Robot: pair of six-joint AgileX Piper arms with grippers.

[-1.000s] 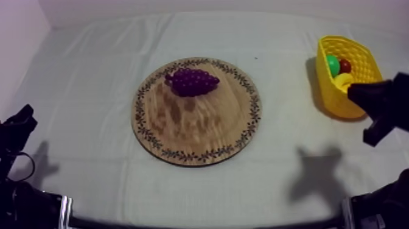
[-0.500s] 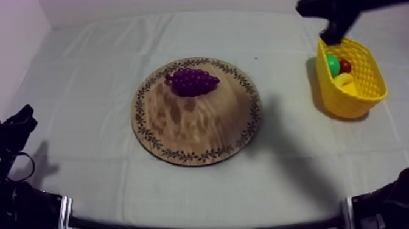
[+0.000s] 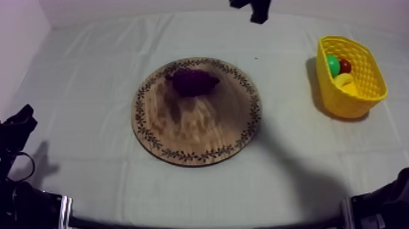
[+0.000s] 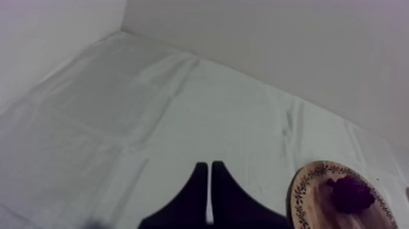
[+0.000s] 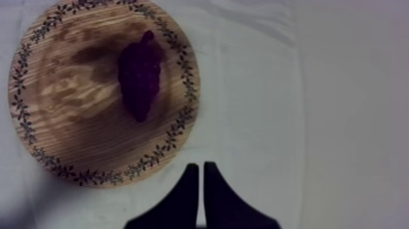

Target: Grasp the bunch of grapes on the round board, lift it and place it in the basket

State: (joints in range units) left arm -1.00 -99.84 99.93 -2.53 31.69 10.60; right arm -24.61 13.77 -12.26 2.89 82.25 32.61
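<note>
The purple bunch of grapes (image 3: 192,81) lies on the far part of the round wooden board (image 3: 195,131), in shadow. High over the table's far edge, beyond the board, hangs my right gripper (image 3: 258,14). In the right wrist view its fingers (image 5: 190,186) lie together as a narrow wedge, shut on nothing, above the cloth just off the board's rim (image 5: 182,122), with the grapes (image 5: 141,76) farther ahead. The yellow basket (image 3: 359,91) stands at the right. My left gripper (image 3: 21,119) rests low at the left, its fingers (image 4: 198,183) shut together, the board (image 4: 310,195) well off.
Inside the basket lie a green fruit (image 3: 333,64), a small red fruit (image 3: 345,65) and a banana (image 3: 346,82). Bare cloth runs between the board and the basket. A wall rises behind the table's far edge.
My right arm has swung from beside the basket up and leftward to the far edge behind the board. Its shadow now falls over the grapes. The left arm has stayed still.
</note>
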